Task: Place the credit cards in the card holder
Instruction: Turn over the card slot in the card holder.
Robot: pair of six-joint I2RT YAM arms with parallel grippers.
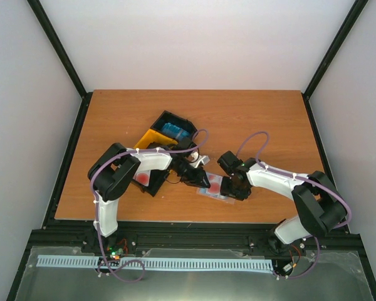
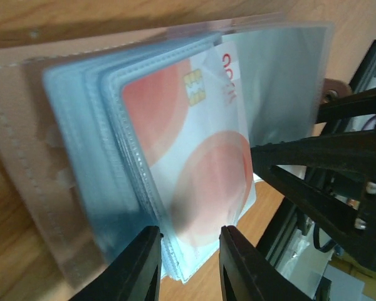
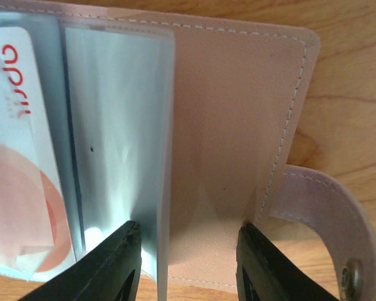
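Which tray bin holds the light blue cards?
The black end bin farthest from the arm bases holds the light blue cards; the middle bin is yellow, the near black bin shows red.

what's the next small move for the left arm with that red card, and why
Probably nudge the red card a little deeper with the left gripper. The card lies among the card holder's clear sleeves, one edge between the parted left fingertips, while the right gripper, jaws apart, sits over the open cover as if steadying it. How far in the card is, I cannot tell.
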